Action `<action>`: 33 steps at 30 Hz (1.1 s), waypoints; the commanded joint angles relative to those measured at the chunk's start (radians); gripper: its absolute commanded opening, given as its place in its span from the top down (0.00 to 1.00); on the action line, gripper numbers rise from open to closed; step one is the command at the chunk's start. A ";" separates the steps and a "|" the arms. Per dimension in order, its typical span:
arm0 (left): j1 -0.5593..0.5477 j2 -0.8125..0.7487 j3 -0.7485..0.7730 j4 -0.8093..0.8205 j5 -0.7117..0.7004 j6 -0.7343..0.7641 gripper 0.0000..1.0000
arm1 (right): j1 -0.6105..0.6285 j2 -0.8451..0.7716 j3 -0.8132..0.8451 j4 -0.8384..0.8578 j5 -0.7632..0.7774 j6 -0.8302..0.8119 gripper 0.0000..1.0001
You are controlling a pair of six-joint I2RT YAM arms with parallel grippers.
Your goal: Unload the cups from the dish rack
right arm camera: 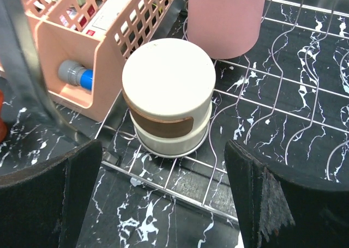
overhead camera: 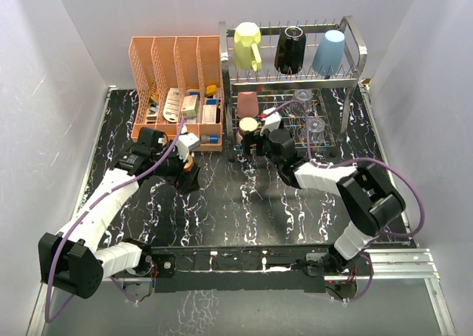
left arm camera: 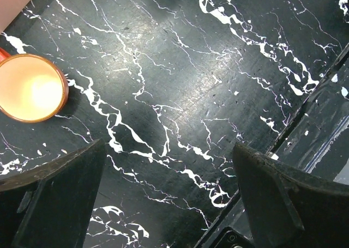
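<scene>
On the upper tier of the dish rack (overhead camera: 355, 48) stand a pale yellow mug (overhead camera: 247, 44), a black mug (overhead camera: 290, 49) and a light blue tumbler (overhead camera: 329, 52). The lower tier holds a pink tumbler (right arm camera: 223, 19), two clear glasses (overhead camera: 309, 111) and an upturned cream cup with a brown band (right arm camera: 166, 95). My right gripper (right arm camera: 163, 199) is open at the rack's front edge, just short of the cream cup. A small orange-red cup (left arm camera: 30, 87) stands upright on the table. My left gripper (left arm camera: 169, 188) is open beside it, with nothing between its fingers.
A peach slotted organizer (overhead camera: 177, 85) with small bottles and boxes stands left of the rack, close to both grippers; its corner (right arm camera: 82, 41) is beside the cream cup. The black marbled tabletop (overhead camera: 244, 210) stretches toward the arm bases.
</scene>
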 commanded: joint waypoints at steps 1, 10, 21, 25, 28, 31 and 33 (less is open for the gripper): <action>0.007 -0.008 0.039 -0.036 0.064 0.019 0.03 | 0.001 0.067 0.088 0.120 0.009 -0.042 0.02; 0.007 -0.023 0.036 -0.068 0.115 0.072 0.03 | 0.001 0.235 0.173 0.182 0.044 -0.077 0.01; 0.007 -0.077 0.033 -0.029 0.126 0.059 0.03 | -0.003 0.242 0.136 0.221 0.089 -0.067 0.34; 0.007 -0.075 0.058 -0.043 0.134 0.063 0.03 | -0.009 0.196 0.088 0.248 0.106 -0.073 0.40; 0.007 -0.093 0.052 -0.047 0.152 0.079 0.03 | -0.010 0.164 0.064 0.256 0.108 -0.078 0.42; 0.006 -0.111 0.045 -0.054 0.170 0.094 0.03 | -0.011 0.141 0.043 0.264 0.113 -0.086 0.47; 0.007 -0.116 0.046 -0.062 0.176 0.106 0.03 | -0.011 0.099 0.032 0.268 0.114 -0.090 0.49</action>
